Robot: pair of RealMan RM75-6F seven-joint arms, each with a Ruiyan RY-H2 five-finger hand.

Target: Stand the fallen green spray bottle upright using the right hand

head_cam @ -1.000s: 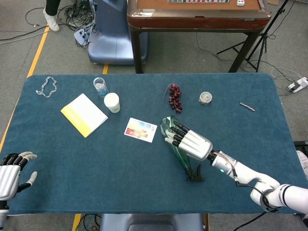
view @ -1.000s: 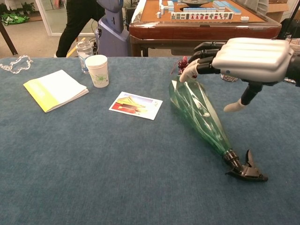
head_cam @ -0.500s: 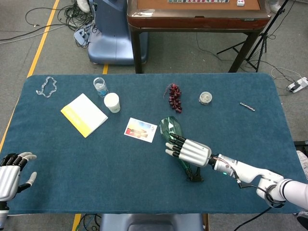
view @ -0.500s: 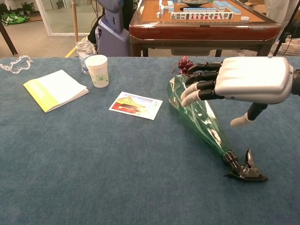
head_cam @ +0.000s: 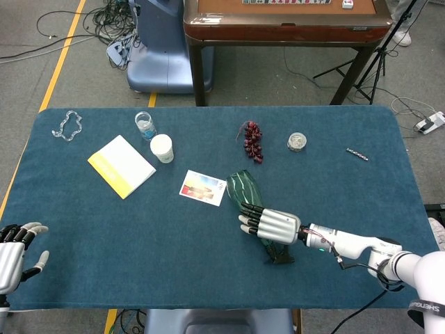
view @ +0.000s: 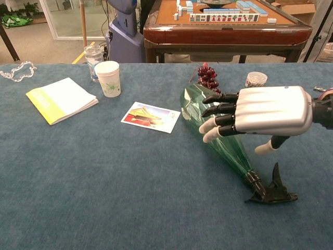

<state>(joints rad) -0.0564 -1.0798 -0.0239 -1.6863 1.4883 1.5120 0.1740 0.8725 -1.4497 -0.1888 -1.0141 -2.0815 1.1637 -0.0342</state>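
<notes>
From my head view the green spray bottle (head_cam: pixel 245 197) lies on its side near the middle of the table (head_cam: pixel 208 271), base toward the far side, black trigger nozzle (head_cam: pixel 281 254) toward me; my right hand (head_cam: pixel 270 225) covers its neck. The chest view shows the right hand's fingers (view: pixel 221 120) spread over the bottle, thumb hanging clear, gripping nothing; the left hand (head_cam: pixel 15 255), open at the near left edge, appears only from the head.

worktop (head_cam: pixel 174 278): blue felt | floor (head_cam: pixel 264 76): grey, yellow line (head_cam: pixel 59 66), cables (head_cam: pixel 49 28) | behind: brown mahjong table (head_cam: pixel 285 28), tiles on top in chest view | blue machine base (head_cam: pixel 156 62) | tripod legs (head_cam: pixel 379 52) right
</notes>
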